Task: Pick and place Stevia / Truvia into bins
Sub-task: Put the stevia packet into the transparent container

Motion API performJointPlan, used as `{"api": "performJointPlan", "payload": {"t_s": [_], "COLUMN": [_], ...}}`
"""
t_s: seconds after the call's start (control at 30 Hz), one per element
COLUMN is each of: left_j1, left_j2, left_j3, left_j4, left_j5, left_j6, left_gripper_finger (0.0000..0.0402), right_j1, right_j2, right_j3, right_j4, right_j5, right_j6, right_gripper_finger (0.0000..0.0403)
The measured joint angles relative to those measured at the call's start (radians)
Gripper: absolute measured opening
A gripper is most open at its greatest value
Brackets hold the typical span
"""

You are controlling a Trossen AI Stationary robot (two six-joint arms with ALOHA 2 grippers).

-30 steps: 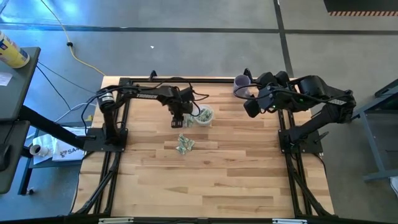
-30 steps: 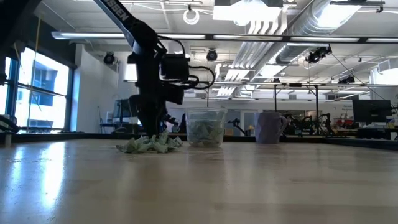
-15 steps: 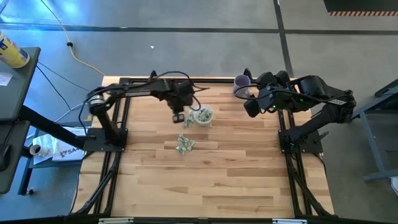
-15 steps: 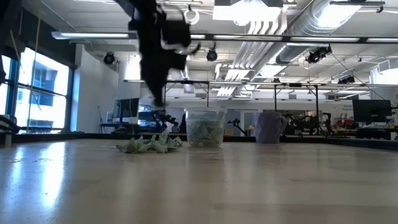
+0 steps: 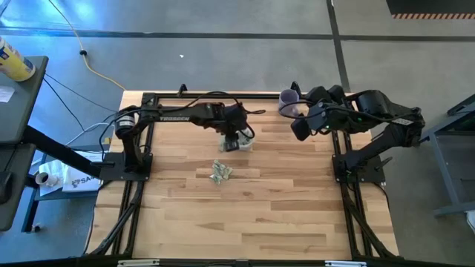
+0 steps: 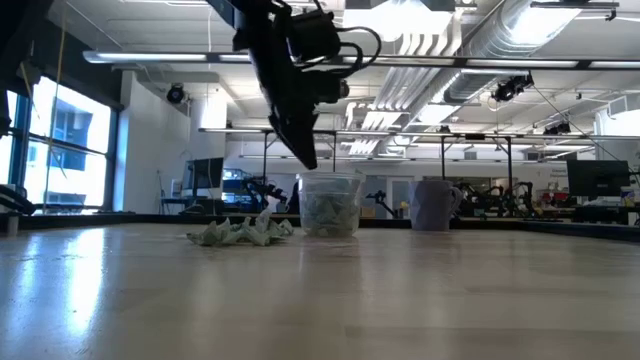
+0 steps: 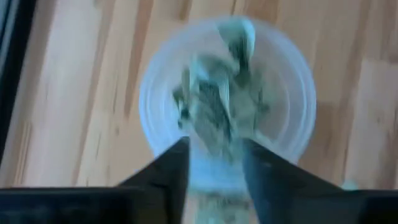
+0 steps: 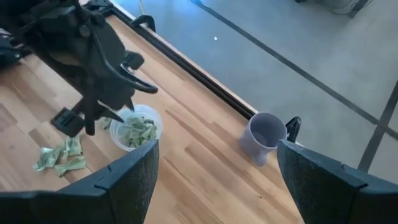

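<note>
1. The left gripper (image 6: pixel 305 155) hung just above the clear cup (image 6: pixel 330 205), its fingers narrowly parted; whether a packet sat between them was too blurred to tell.
2. A second earlier it was low beside the cup, near the loose packets (image 5: pixel 220 171); it had since risen and swung over the rim, likely a delivery under way.
3. The cup stood upright, holding crumpled pale green packets (image 7: pixel 217 106); more lay heaped on the table (image 5: pixel 282 208) nearby.
4. The right gripper (image 8: pixel 214 177) waited spread wide near the purple cup (image 8: pixel 264 137).

Left gripper (image 5: pixel 234 141) above clear cup (image 5: pixel 244 142), packets (image 5: pixel 220 172) nearby.
</note>
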Motion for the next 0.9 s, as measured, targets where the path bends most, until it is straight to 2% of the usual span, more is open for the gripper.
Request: {"api": "performJointPlan", "payload": {"t_s": [0.1, 0.2, 0.27, 0.4, 0.57, 0.9], "left_j1": [-0.011, -0.012, 0.006, 0.053, 0.089, 0.087], "left_j2": [-0.011, -0.042, -0.049, -0.039, -0.035, -0.035], "left_j3": [0.068, 0.143, 0.136, 0.038, -0.111, -0.290], "left_j4": [-0.168, -0.297, -0.381, -0.400, -0.255, 0.024], "left_j5": [-0.001, -0.019, -0.014, 0.011, 0.113, 0.195], "left_j6": [-0.020, -0.069, -0.120, -0.251, -0.443, -0.520], "left_gripper_finger": [0.0229, 0.0265, 0.0276, 0.0276, 0.0253, 0.0232], "right_j1": [0.000, 0.000, 0.000, 0.000, 0.000, 0.000], "right_j2": [0.000, 0.000, 0.000, 0.000, 0.000, 0.000], "right_j3": [0.000, 0.000, 0.000, 0.000, 0.000, 0.000], "right_j4": [0.000, 0.000, -0.001, -0.001, -0.001, -0.001], "right_j5": [-0.002, 0.013, 0.020, 0.023, 0.020, 0.027], "right_j6": [-0.003, -0.017, -0.023, -0.023, -0.023, -0.029], "right_gripper_finger": [0.0314, 0.0314, 0.0314, 0.0314, 0.0314, 0.0314]}}
